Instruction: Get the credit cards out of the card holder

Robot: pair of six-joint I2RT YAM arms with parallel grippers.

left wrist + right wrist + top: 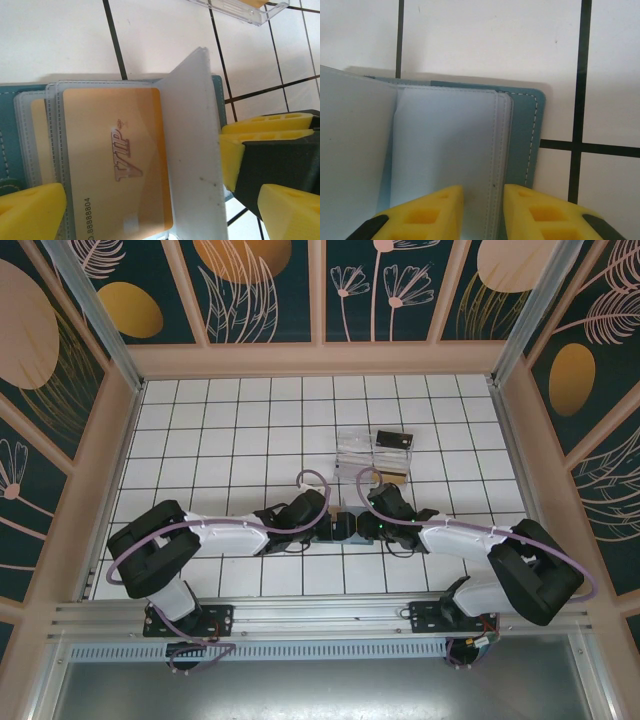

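White square tiles with dark grout lines cover the tabletop (220, 420), fenced by pale wooden walls with dark floral panels behind them. At the middle of the top view both arms reach inward and meet, and the card holder (530, 125) lies on the tiles between them, largely covered by the two wrists. Seen from the left wrist, the teal holder lies open with a stack of clear sleeves on it; the top sleeve holds a gold card (115, 165) marked VIP, with digits along its lower left edge. The left tool (160, 205) stands wide, its yellow fingers at the lower left and lower right corners of that view and gripping nothing. One frosted sleeve page (192, 150) stands up just beyond the right edge of the gold card, leaning toward the right tool (483, 200). In the right wrist view, that tool's yellow fingers are part open over the right edge of the flat sleeves of the card holder. Above centre in the top view, well apart from the holder, sits a clear plastic box (357, 445), with a small black card (393, 439) in its upper right part.
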